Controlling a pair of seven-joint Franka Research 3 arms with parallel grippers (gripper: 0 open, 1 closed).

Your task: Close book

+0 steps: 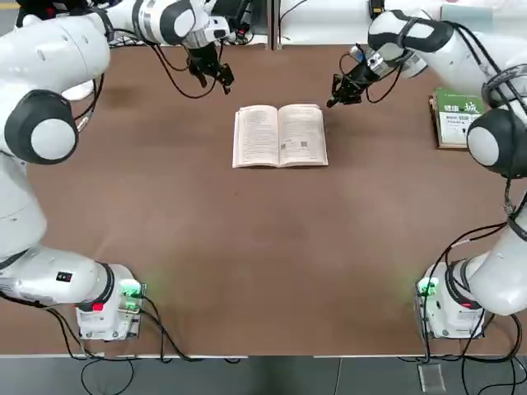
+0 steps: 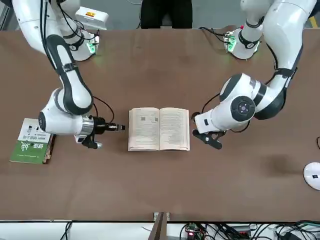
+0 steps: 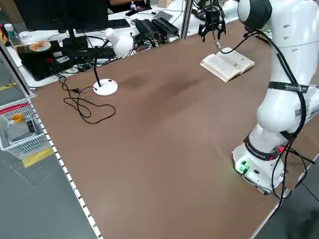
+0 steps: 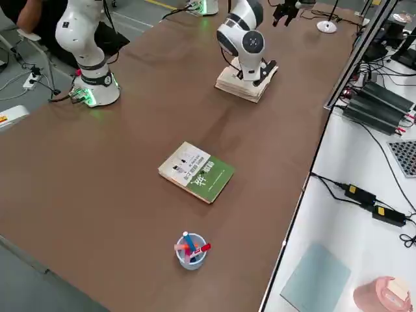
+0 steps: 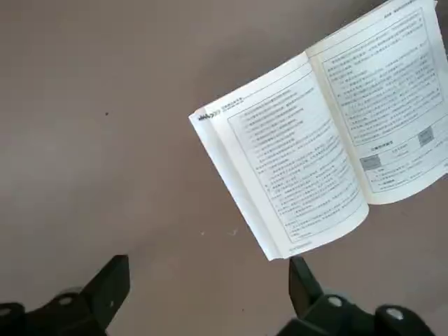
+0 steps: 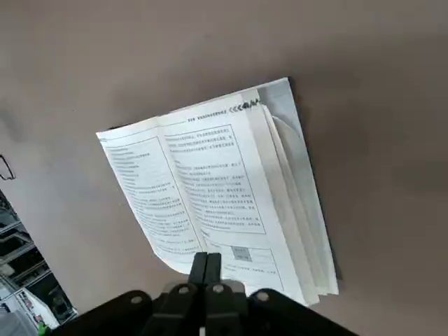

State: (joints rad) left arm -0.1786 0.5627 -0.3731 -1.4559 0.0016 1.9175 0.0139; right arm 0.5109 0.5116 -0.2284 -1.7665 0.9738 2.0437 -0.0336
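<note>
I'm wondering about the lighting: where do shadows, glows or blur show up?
Top view: green glow on the table beside both arm bases. Left side view: soft dark patches on the tabletop. Right wrist view: the book casts a shadow along its edge. Left wrist view: print slightly soft.

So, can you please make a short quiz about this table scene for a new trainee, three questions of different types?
1. True or false: the book lies open on the table, pages up.
2. Multiple choice: the right gripper is A) shut, empty, beside the open book; B) holding a page; C) holding the green book.
3. Fill in: the left gripper has its fingers ____ and holds nothing.

Key: 1 true, both halves lie spread and nothing presses on them. 2 A, its fingers are pressed together with nothing between them. 3 open, it hangs near the book's far left corner.
</note>
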